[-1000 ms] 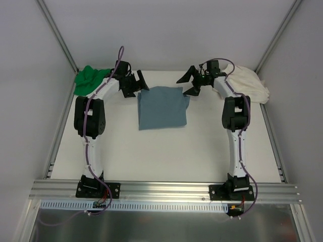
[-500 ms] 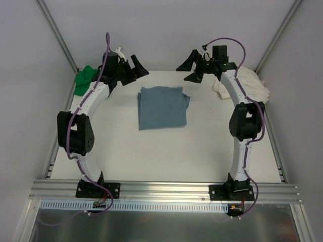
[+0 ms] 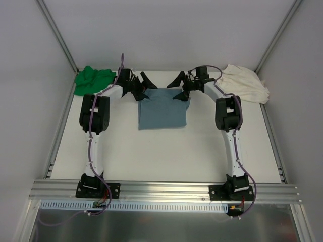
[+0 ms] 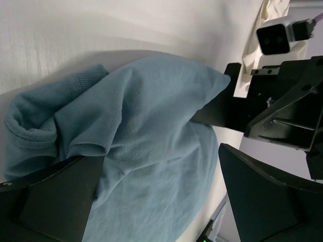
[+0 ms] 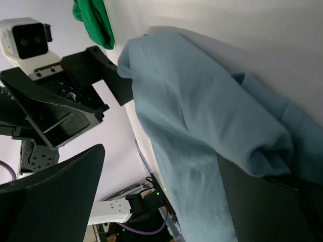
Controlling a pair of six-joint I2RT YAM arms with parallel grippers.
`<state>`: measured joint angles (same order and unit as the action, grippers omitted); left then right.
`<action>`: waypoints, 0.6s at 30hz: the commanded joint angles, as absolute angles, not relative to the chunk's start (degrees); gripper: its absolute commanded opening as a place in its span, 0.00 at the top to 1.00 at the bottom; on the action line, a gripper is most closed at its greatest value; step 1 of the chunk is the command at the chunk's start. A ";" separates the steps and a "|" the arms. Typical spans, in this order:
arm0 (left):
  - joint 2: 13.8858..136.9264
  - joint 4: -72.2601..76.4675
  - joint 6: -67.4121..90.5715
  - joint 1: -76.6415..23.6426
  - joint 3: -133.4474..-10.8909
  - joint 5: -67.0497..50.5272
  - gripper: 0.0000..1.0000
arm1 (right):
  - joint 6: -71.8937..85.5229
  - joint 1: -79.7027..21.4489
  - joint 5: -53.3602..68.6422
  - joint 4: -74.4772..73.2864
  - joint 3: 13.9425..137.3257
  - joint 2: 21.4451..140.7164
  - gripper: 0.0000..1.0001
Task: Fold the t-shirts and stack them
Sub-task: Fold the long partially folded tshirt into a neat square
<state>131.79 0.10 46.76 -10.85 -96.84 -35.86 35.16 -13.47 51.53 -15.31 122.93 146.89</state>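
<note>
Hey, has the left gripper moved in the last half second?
Yes. The left gripper came rightward and down to the far left corner of the blue-grey t-shirt, which has stayed put.

1. Flat matte white tabletop (image 3: 166,151), evenly lit
2. Plain pale grey wall panels (image 3: 166,35) enclose it on three sides
3. Thin silver aluminium posts (image 3: 55,30) rise at both far corners
4. Ribbed silver aluminium rail (image 3: 166,190) along the near edge
</note>
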 commanded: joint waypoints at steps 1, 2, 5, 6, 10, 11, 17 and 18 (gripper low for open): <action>132.10 2.02 47.11 -10.90 -98.53 -34.99 0.01 | 37.18 -13.36 54.23 -10.12 121.39 144.76 0.01; 132.10 1.85 46.50 -10.90 -98.35 -34.28 0.01 | 36.74 -13.36 54.32 -9.85 120.51 144.76 0.01; 131.14 0.70 42.47 -10.72 -97.04 -30.17 0.01 | 34.55 -13.36 53.62 -9.23 115.68 143.18 0.01; 130.61 0.53 41.58 -10.81 -95.81 -28.75 0.01 | 33.76 -13.45 53.44 -8.79 114.45 142.65 0.00; 123.52 1.22 37.71 -10.72 -92.29 -24.79 0.01 | 28.92 -13.36 51.77 -12.03 109.97 139.05 0.00; 121.57 1.84 36.57 -10.64 -91.50 -24.79 0.01 | 28.22 -13.36 51.59 -12.65 109.43 137.91 0.01; 103.91 4.31 31.57 -10.72 -86.57 -26.36 0.01 | 20.14 -13.54 47.82 -22.40 109.15 125.44 0.01; 99.97 3.26 30.33 -10.64 -86.31 -26.72 0.01 | 19.00 -13.54 46.59 -25.63 109.42 121.77 0.00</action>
